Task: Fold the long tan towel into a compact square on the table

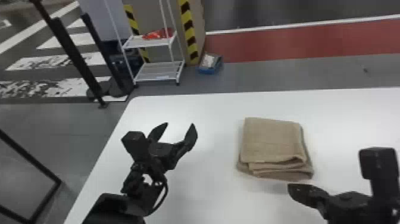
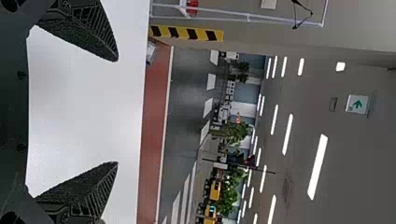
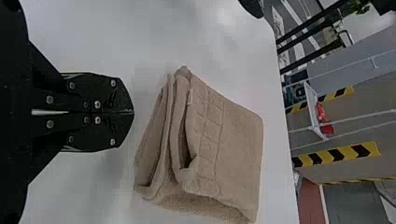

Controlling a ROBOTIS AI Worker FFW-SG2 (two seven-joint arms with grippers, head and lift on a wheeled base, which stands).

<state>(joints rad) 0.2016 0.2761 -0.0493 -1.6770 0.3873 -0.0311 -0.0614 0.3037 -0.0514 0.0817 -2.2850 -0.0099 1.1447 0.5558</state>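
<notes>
Towel [image 1: 272, 140] lies flat on white table [image 1: 208, 193], folded into a squarish stack of several layers, far side of the right gripper [image 1: 292, 188] and well right of the left gripper [image 1: 180, 124]. Layer edges face the near side, stepped, lower ones poking out past the top panel. Top panel mostly smooth; its near edge lifts a bit toward the right, dark gap under it. Lower layer also peeks out along the right side. Right wrist view shows faint grid lines on the top panel by the layered edge. Left gripper is over the left part of table, fingers spread wide, nothing between them, well apart from towel. Right gripper is at the near right, fingers pressed together, no cloth between them, tips near towel's near edge but not touching. Neither gripper holds towel. Behind table, far left: white rack [image 1: 147, 44] with red item [image 1: 157, 34] on its upper shelf, yellow-black striped post [image 1: 188, 29] just right of it, blue box [image 1: 209, 64] on floor by the post's foot. Red floor strip [image 1: 282, 41] runs across the far right. Black stand [image 1: 71, 56] at far left.
</notes>
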